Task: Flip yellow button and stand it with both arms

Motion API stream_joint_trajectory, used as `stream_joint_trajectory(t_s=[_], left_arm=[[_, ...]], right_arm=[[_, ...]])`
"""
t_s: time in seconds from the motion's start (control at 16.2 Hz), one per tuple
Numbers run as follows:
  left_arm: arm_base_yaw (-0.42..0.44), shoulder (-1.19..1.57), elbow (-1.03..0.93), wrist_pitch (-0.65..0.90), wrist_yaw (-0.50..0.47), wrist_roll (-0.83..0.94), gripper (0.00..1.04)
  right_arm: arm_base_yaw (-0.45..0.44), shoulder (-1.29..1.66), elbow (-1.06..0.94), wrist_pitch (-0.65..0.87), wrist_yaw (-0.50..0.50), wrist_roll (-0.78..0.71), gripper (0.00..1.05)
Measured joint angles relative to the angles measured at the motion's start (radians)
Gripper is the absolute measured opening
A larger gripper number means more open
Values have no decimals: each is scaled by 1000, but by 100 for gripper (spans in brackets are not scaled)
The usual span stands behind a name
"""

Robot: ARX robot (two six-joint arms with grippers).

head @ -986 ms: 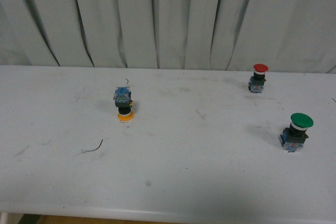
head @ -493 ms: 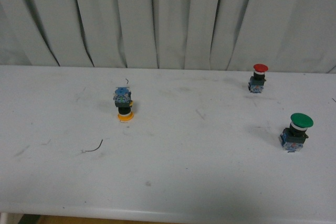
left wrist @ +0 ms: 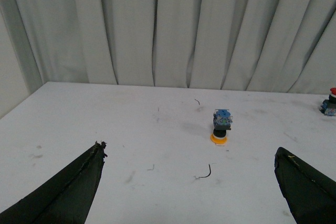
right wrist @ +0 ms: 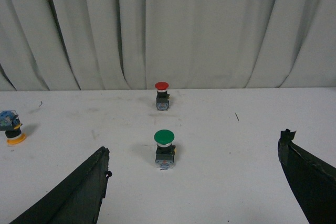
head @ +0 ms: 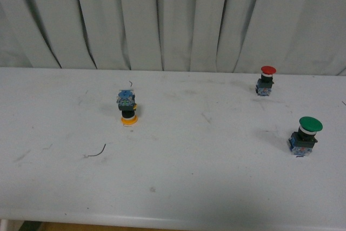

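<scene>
The yellow button (head: 127,108) stands upside down on the white table (head: 205,177), left of centre: its yellow-orange cap rests on the table and its blue contact block points up. It also shows in the left wrist view (left wrist: 221,126) and at the edge of the right wrist view (right wrist: 10,128). Neither arm shows in the front view. My left gripper (left wrist: 189,153) is open and empty, well short of the button. My right gripper (right wrist: 194,145) is open and empty, with the green button ahead of it.
A red-capped button (head: 266,80) stands upright at the far right, also in the right wrist view (right wrist: 162,95). A larger green-capped button (head: 306,135) stands upright nearer on the right, also in the right wrist view (right wrist: 164,149). A thin dark wire scrap (head: 97,152) lies front left. Grey curtains hang behind.
</scene>
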Motion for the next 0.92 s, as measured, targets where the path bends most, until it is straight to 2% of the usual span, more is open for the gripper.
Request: stream_joint_trajectory(t_s=[0.68, 0.74, 0.8, 0.92], left_arm=[[0, 0, 0, 0, 0, 0, 98], [10, 60, 50, -148, 67, -50, 98], [-57, 238, 124, -29, 39, -134, 98], [-73, 496, 137, 202, 17, -137, 98]], right_arm=[[0, 0, 0, 0, 0, 0, 98], [0, 0, 0, 0, 0, 0, 98], [0, 0, 0, 0, 0, 0, 98], [0, 0, 0, 0, 0, 0, 98]])
